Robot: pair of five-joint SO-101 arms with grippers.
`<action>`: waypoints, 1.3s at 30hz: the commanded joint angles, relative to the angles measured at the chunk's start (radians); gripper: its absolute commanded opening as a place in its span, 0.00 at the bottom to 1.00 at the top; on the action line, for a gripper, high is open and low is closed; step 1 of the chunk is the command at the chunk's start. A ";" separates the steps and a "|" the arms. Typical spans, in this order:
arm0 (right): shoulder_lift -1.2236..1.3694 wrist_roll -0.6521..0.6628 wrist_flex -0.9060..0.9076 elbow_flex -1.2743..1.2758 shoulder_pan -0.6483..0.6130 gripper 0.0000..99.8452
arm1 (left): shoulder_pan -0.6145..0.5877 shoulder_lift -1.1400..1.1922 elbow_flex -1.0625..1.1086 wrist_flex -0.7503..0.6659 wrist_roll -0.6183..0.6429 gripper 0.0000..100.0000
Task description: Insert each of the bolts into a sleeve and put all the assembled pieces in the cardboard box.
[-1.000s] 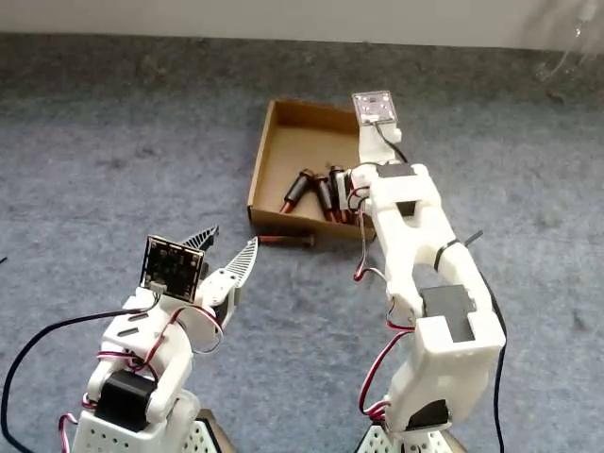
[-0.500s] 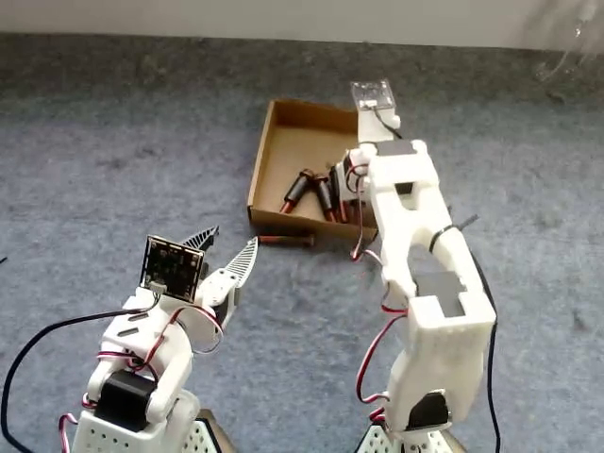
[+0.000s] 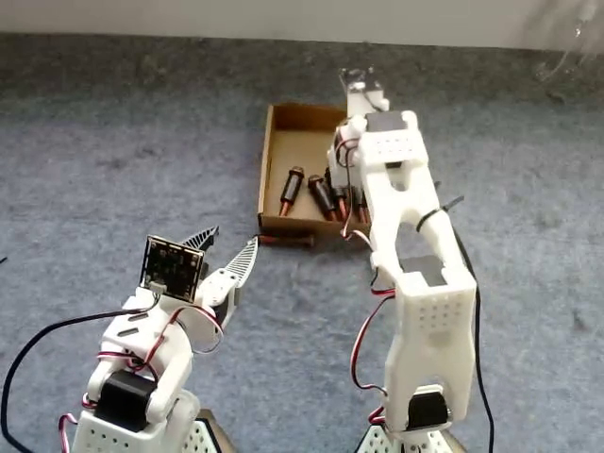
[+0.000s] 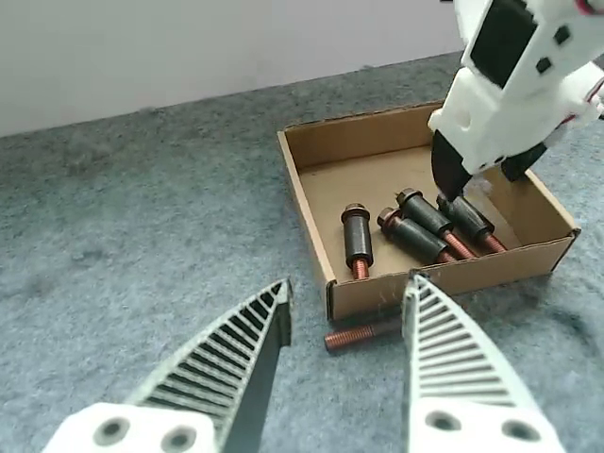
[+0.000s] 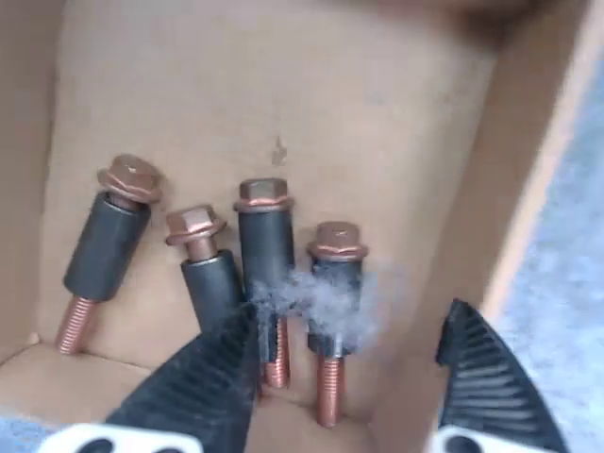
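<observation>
Jaws of the left gripper (image 3: 234,236) (image 4: 349,283) stand wide apart with nothing between them, high over the grey carpet (image 3: 113,142) near that arm's base. Below and beyond its fingertips a loose bolt (image 3: 286,240) (image 4: 363,333), copper-coloured and with no sleeve on it, lies flat on the carpet along the near wall of the cardboard box (image 3: 265,170) (image 4: 453,276) (image 5: 528,160), outside it and close against it.

Inside the box four sleeved bolts lie on the floor, each with a black sleeve on a copper shank. One (image 3: 291,187) (image 4: 357,241) (image 5: 104,250) rests a little apart towards the left wall. The other three (image 4: 434,219) (image 5: 264,255) lie side by side near the right wall, with their heads pointing at the far wall.

Over these three hangs the right gripper (image 5: 354,311) (image 4: 462,170), reaching down into the box. Its jaws are spread and grip nothing.
</observation>
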 commanded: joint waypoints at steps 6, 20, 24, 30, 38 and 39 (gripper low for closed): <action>-0.028 -0.009 0.374 -0.529 0.018 0.12 | 0.010 0.002 -0.007 -0.020 -0.008 0.18; -0.033 -0.009 0.461 -0.874 0.012 0.00 | -0.008 0.002 0.019 -0.063 -0.008 0.18; -0.122 -0.009 0.461 -0.865 -0.010 0.00 | -0.028 0.002 0.016 -0.064 -0.008 0.18; -0.420 0.000 0.460 -0.470 -0.007 0.00 | -0.024 0.002 0.039 -0.094 -0.008 0.18; -0.837 0.112 0.387 0.358 -0.008 0.00 | -0.022 0.002 0.041 -0.094 -0.009 0.18; -0.888 0.118 0.343 0.460 -0.005 0.00 | -0.022 0.004 0.041 -0.094 -0.008 0.18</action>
